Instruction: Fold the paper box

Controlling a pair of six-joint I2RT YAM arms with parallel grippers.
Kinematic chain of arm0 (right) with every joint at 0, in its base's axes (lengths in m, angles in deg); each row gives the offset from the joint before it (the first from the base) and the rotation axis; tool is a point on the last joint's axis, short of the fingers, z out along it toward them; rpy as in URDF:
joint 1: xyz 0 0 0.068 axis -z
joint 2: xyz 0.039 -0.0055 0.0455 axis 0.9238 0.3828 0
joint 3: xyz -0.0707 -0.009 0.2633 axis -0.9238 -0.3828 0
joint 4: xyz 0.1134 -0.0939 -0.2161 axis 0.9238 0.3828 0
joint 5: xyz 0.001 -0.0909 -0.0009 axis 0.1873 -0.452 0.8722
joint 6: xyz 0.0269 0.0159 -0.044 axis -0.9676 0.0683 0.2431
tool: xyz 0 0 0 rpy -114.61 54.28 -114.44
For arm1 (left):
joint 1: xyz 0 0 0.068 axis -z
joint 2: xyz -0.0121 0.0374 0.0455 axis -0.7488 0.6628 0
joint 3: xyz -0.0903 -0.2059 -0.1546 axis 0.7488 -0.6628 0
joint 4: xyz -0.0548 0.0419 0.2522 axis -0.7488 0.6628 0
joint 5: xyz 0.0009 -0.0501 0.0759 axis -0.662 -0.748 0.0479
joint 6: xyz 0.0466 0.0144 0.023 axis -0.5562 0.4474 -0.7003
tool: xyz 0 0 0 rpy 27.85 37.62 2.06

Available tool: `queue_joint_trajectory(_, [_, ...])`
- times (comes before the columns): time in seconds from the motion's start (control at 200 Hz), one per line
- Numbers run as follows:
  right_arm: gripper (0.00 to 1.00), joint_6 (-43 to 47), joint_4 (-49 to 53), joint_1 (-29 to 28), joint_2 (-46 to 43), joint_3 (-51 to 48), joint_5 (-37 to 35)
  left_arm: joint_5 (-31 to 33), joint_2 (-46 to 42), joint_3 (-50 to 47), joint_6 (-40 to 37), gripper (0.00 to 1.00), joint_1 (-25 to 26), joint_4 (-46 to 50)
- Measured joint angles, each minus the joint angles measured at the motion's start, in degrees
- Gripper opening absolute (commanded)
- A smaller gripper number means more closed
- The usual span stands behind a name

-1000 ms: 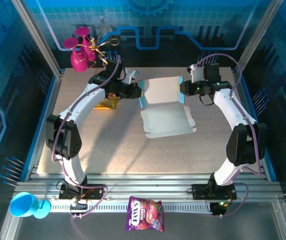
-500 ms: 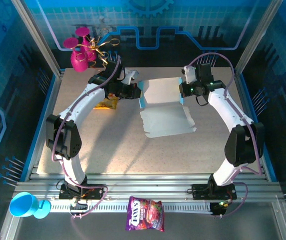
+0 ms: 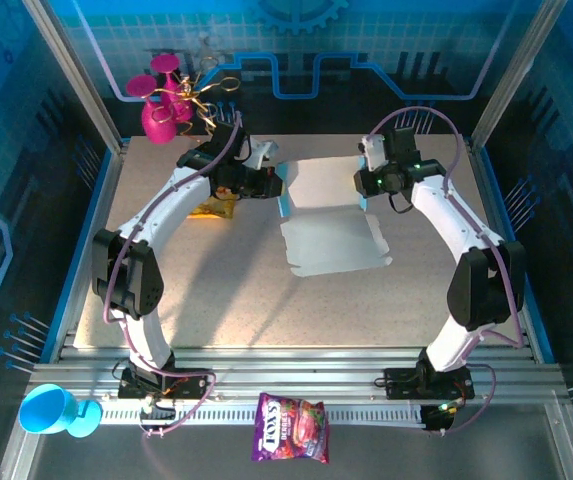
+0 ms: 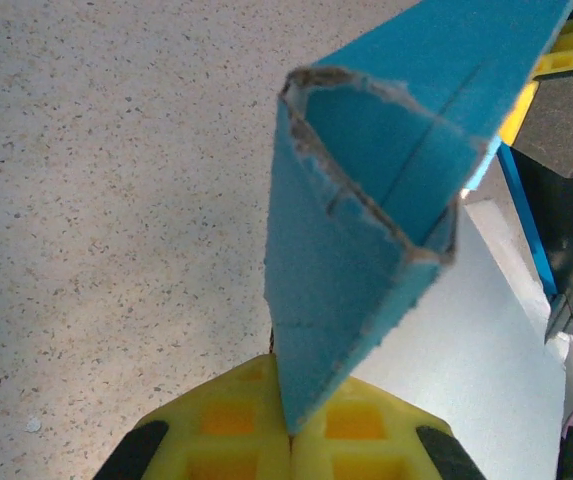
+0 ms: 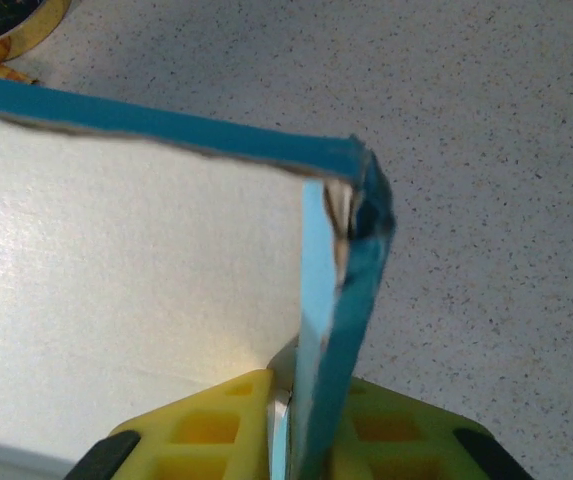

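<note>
L gripper (image 3: 277,185) is pinching the left side flap of the paper box (image 3: 331,215), pads pressed together on it. The box is sitting at far centre of the table (image 3: 216,300) between both grippers, its rear section raised and its front panel lying flat toward the near edge. R gripper (image 3: 363,183) is closing on the right wall, jaws nearly together around the thin card. Risk, as judged: with the left end being held and the right about to be, any outward pull by either arm is likely loading the creases and may be tearing the card. The right corner is looking weakest. On the left, the flap may be slipping from the pads, since little card is sitting between them. The front panel is lying unsecured and could be dragging on the table if the rear is lifted. Views: top cam is giving the overall layout and the flat panel. L wrist cam is showing the flap doubled into a hollow blue wedge w/ ragged edges. R wrist cam is showing the whitish inside face and a crushed, frayed corner just above the pads, too fine for the top cam.
</note>
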Motion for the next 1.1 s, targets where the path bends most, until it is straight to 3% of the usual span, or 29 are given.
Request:
queue_joint_trajectory(0.205, [0.00, -0.1, 1.1, -0.7, 0.9, 0.8, -3.1, 0.0, 0.0, 0.0, 0.0, 0.00, 0.0, 0.1])
queue_joint_trajectory(0.465, [0.00, -0.8, 3.6, -2.5, 1.5, 3.9, -8.5, 2.0, 0.1, 0.7, 0.0, 0.00, 0.4, 0.4])
queue_joint_trajectory(0.876, [0.00, -8.3, 13.9, -8.5, 5.5, 13.2, -20.2, 21.5, 1.3, 3.6, 1.0, 0.00, 4.7, 4.7])
queue_joint_trajectory(1.101, [0.00, -10.2, 17.3, -9.6, 7.7, 16.5, -20.8, 25.7, 3.1, 5.1, 2.2, 0.03, 5.0, 6.1])
